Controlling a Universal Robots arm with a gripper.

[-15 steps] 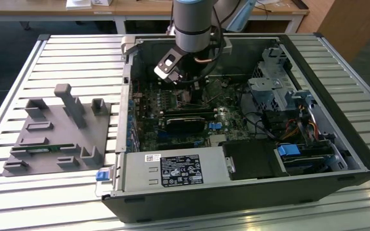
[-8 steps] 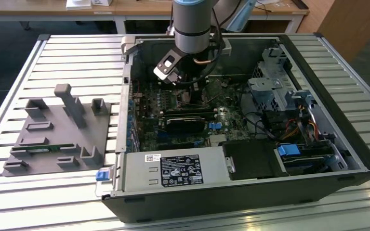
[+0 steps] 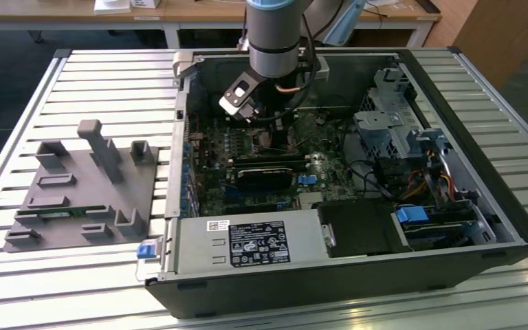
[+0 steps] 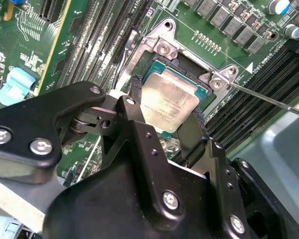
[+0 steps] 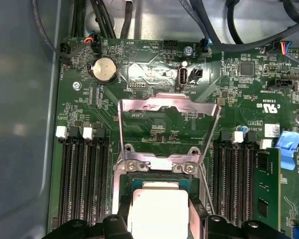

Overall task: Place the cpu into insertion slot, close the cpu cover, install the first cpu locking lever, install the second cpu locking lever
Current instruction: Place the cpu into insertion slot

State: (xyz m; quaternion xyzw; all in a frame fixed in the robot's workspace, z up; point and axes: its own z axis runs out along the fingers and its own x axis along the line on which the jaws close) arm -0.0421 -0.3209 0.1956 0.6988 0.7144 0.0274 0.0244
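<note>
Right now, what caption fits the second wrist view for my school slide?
The gripper holds the cpu at the insertion slot on the green motherboard.

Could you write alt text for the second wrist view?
A black gripper holds the cpu, a small silvery square chip, between its two fingers right over the insertion slot on a green circuit board. Long black memory slots run along both sides.

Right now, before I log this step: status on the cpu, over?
Gripper shut on the cpu, at the insertion slot. Cpu cover up, open. Locking lever off to the side; nothing blocking.
</note>
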